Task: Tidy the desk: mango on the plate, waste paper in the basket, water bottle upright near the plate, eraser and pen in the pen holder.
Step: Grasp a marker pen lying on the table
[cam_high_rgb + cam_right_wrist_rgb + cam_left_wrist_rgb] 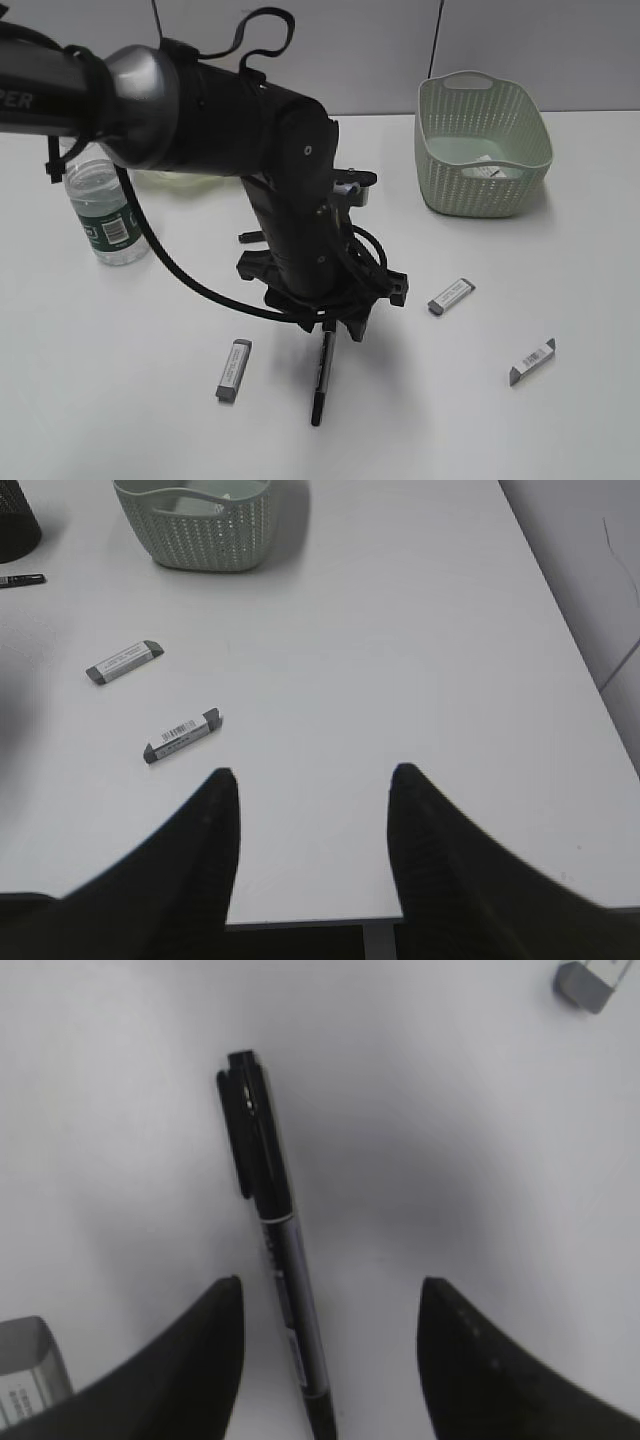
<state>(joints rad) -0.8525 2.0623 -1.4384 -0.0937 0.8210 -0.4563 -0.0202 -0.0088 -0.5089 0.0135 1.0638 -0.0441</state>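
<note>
Left gripper [330, 1360]: jaws apart, straddling the black pen [272, 1250], not clamped.
Pen: flat on the white desk [120, 400], an eraser [233, 369] near.
Right gripper [312, 825]: jaws apart, empty, over the desk edge.
Basket [482, 145]: at the rear right.
Water bottle [105, 215]: upright at the left.

White desk [560, 420], grey wall [540, 40]
</note>
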